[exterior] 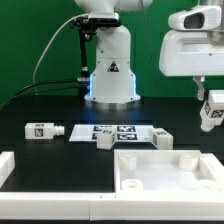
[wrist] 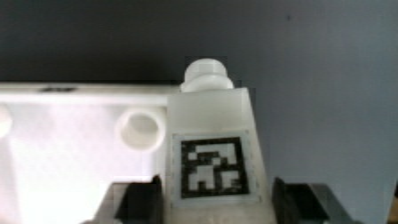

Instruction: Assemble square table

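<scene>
Two views split the work between them. Only the wrist view shows my end effector (wrist: 214, 208) up close: its dark fingers (wrist: 121, 203) pinch a leg (wrist: 217, 140) from both sides at the tagged end, with the rounded peg (wrist: 210, 72) pointing away from me. Only the exterior view shows the wider black table (exterior: 40, 105). There I hang at that view's right, clear above the surface, with the leg below my fingers.

The leg is a short white block with a black-and-white square tag on the face toward the wrist camera. The square tabletop (exterior: 160, 172) is a white tray with a raised rim, lying at the front of the table toward the exterior view's right. In the wrist view the leg overlaps its edge, and a round socket (wrist: 139, 125) shows beside it.

Another leg (exterior: 45, 129) lies at the exterior view's left, with the marker board (exterior: 115, 131) between it and a third white block (exterior: 160, 138). One plain white bar (exterior: 6, 165) sits at the front left. Bare dark surface surrounds the peg end.
</scene>
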